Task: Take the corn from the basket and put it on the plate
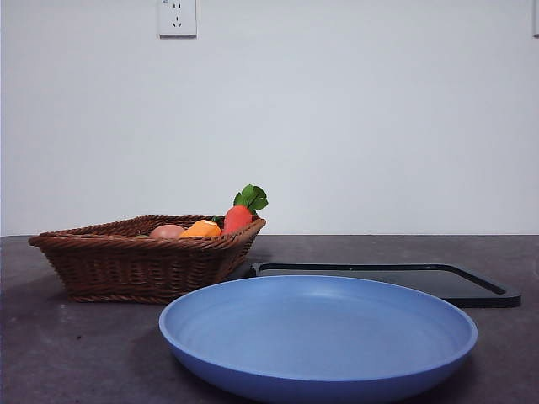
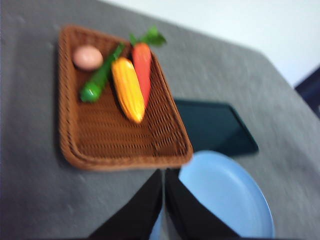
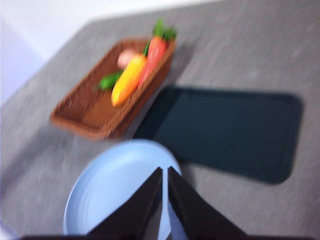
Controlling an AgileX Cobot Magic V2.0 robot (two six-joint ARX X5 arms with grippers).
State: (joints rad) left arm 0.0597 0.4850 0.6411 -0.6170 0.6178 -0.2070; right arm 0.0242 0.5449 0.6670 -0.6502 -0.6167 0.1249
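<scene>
The corn (image 2: 128,89) (image 3: 128,79) (image 1: 201,228) lies in the brown wicker basket (image 2: 120,140) (image 3: 85,112) (image 1: 126,261), between a red carrot (image 2: 142,62) and a green vegetable (image 2: 99,81). The light-blue plate (image 1: 320,337) (image 2: 227,192) (image 3: 112,187) sits empty in front, beside the basket. My left gripper (image 2: 164,172) hangs shut high above the table near the basket's edge and the plate. Over the plate, my right gripper (image 3: 165,172) is also shut and holds nothing. Neither gripper shows in the front view.
A flat black tray (image 1: 396,278) (image 2: 212,127) (image 3: 225,130) lies behind the plate, next to the basket. A round pinkish-tan item (image 2: 87,56) (image 1: 167,231) rests in the basket's far corner. A wall with a socket (image 1: 178,17) stands behind the table.
</scene>
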